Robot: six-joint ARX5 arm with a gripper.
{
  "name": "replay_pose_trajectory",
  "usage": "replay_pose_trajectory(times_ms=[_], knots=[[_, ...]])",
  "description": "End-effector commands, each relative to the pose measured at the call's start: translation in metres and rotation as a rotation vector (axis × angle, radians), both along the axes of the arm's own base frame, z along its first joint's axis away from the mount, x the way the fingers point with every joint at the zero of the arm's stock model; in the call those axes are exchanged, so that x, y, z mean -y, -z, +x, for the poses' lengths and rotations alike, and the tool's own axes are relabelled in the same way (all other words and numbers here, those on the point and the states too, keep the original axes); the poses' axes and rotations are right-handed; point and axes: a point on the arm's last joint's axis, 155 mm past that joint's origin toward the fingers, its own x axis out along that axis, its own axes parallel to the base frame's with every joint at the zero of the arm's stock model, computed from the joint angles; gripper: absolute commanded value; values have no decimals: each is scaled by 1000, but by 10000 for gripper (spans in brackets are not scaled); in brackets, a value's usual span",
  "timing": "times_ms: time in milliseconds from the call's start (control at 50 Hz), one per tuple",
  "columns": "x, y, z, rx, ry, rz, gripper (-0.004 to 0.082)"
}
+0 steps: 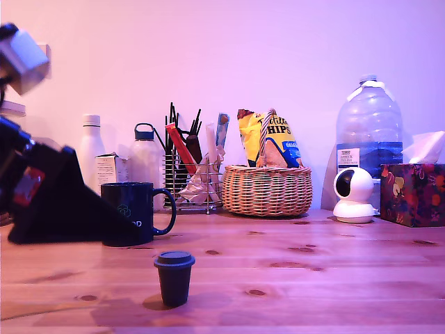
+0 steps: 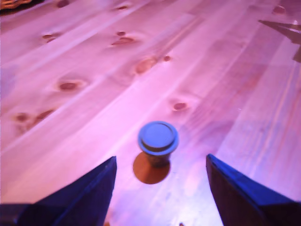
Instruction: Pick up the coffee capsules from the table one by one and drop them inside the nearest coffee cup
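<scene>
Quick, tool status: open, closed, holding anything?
Tool: open and empty, jaws spread wide, with the coffee capsule standing on the table ahead of them, untouched.

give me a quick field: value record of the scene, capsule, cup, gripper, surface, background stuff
capsule: one coffee capsule upright on the table, wide rim up
cup: dark mug behind the capsule, handle toward the exterior view's right
gripper: gripper open, capsule ahead of the fingers, not touching
held: nothing
background: wicker basket with snack bags, water jug, white camera
</scene>
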Motion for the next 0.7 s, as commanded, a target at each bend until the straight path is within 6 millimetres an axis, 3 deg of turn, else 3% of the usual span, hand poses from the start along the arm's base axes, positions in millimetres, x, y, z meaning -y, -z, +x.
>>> replay_pose_trajectory(times_ms=[0,680], knots=[[-1,11,-8,-19,23,12,551],[10,22,7,3,31,9,512]])
